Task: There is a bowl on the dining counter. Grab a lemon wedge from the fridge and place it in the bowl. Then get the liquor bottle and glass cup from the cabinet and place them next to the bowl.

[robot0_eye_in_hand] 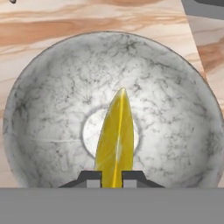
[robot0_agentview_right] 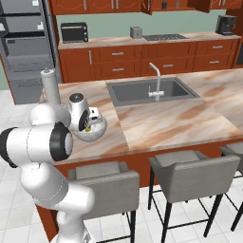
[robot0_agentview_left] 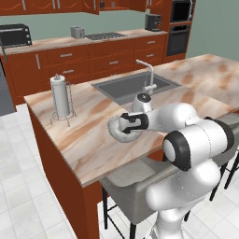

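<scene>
- Marbled island table (robot0_agentview_left: pixel 79 135) in a red-cabinet kitchen, sink (robot0_agentview_right: pixel 151 90) set in its middle, paper-towel holder (robot0_agentview_left: pixel 60 98) towards one end, grey stools (robot0_agentview_right: pixel 194 166) along the near edge.
- Lemon wedge (robot0_eye_in_hand: pixel 116 138): yellow, slim, held upright between the jaws, which stand narrow and closed on its lower end; it hangs directly over the centre of the bowl.
- Bowl (robot0_eye_in_hand: pixel 48 109): grey-white marbled, standing on the table near its front edge, nothing lying in it yet.
- Gripper (robot0_agentview_right: pixel 88 124): pointing down into the bowl's mouth, arm folded close above the table edge, elbow raised towards the base.
- Progress, judged: wedge fetched but not yet released. Liquor bottle and glass cup are not beside the bowl, so both fetches remain.
</scene>
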